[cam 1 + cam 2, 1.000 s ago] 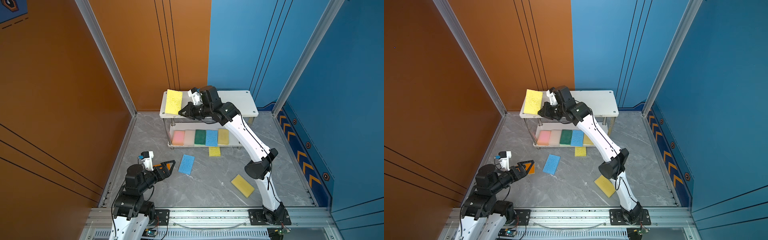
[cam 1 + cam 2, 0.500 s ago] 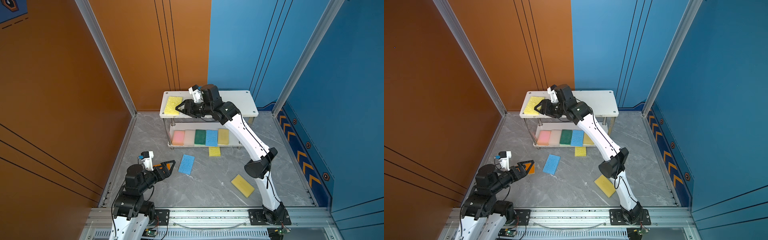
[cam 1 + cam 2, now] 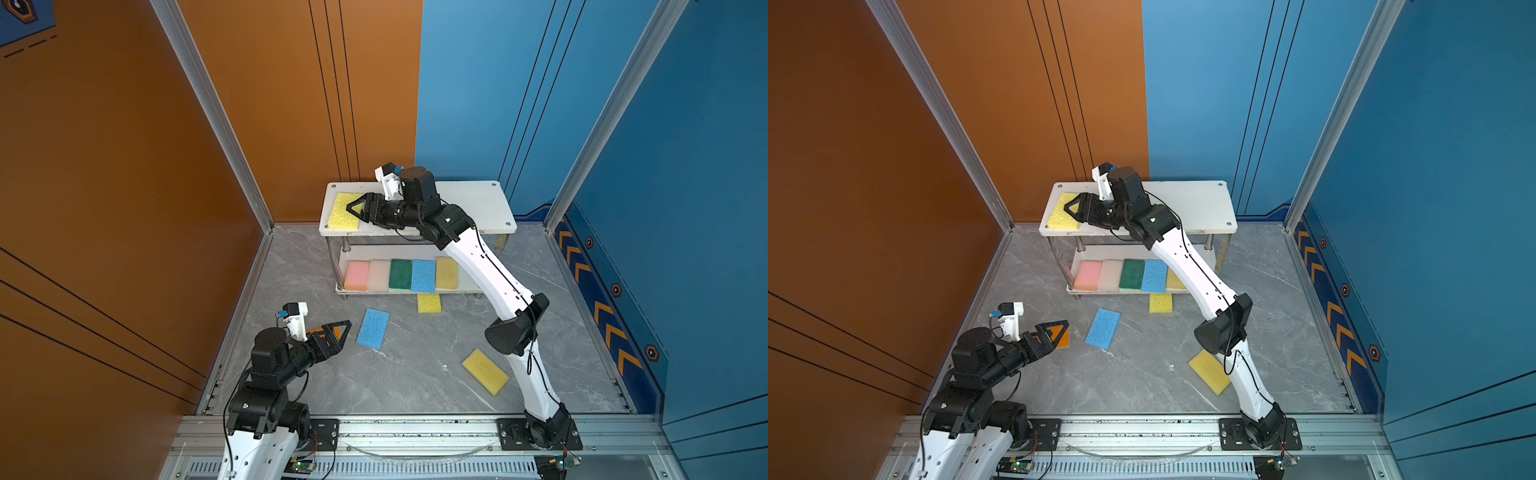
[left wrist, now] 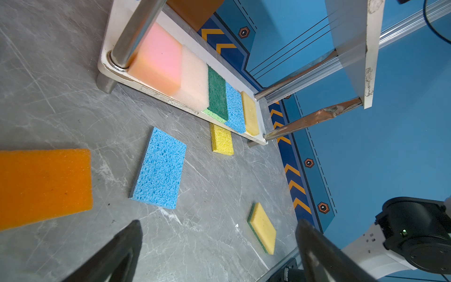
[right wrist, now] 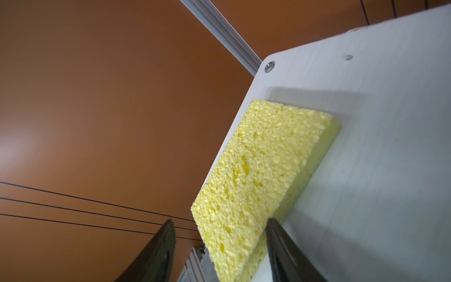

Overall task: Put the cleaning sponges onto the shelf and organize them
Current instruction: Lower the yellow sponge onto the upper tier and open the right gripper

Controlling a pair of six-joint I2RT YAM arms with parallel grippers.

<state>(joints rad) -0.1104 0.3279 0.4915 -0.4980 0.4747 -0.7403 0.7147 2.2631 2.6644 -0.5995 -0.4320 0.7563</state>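
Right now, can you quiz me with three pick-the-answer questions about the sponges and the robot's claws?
1. Where is the yellow sponge beside the right claw?
A. on the floor
B. on the shelf's top board
C. under the shelf

2. How many sponges lie on the shelf's lower board?
A. three
B. five
C. eight

3. What is the left claw doing?
A. squeezing a blue sponge
B. squeezing an orange sponge
C. open, holding nothing

Answers:
1 B, it rests on that board's end nearest the orange wall.
2 B, the row of sponges runs pink, white, green, blue, yellow.
3 C, its jaws stand wide apart with nothing gripped between them.
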